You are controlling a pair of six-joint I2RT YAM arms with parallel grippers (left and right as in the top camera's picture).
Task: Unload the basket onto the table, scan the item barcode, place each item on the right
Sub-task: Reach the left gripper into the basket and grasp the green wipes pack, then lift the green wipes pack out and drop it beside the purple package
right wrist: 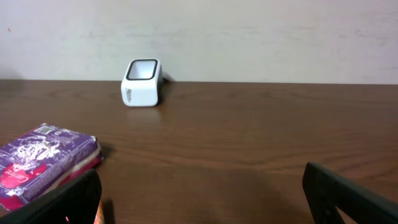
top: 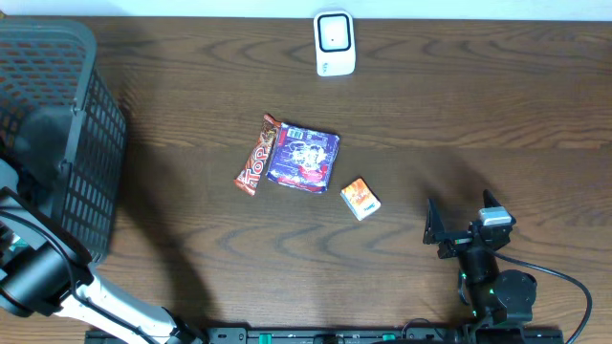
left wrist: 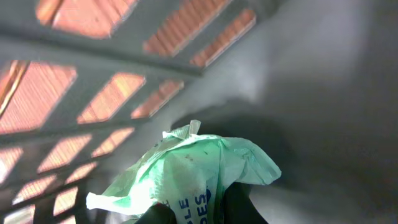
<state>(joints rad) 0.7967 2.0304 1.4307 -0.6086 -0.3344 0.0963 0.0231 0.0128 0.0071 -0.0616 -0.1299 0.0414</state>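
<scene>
A pale green packet point(left wrist: 193, 165) with blue lettering is pinched between the dark fingers of my left gripper point(left wrist: 199, 213), which is shut on it inside the dark mesh basket point(top: 57, 124). The basket's lattice wall point(left wrist: 93, 74) rises just behind the packet. The white barcode scanner point(top: 334, 43) stands at the table's far edge, and the right wrist view shows the scanner point(right wrist: 142, 83) too. My right gripper point(top: 448, 234) hovers well above the table at the front right, open and holding nothing, its fingers point(right wrist: 62, 200) spread wide.
A red Topk bar point(top: 256, 155), a purple packet point(top: 304, 157) and a small orange box point(top: 360, 198) lie mid-table. The purple packet point(right wrist: 43, 158) sits ahead-left of the right gripper. The left arm point(top: 38, 277) reaches toward the basket from the front left.
</scene>
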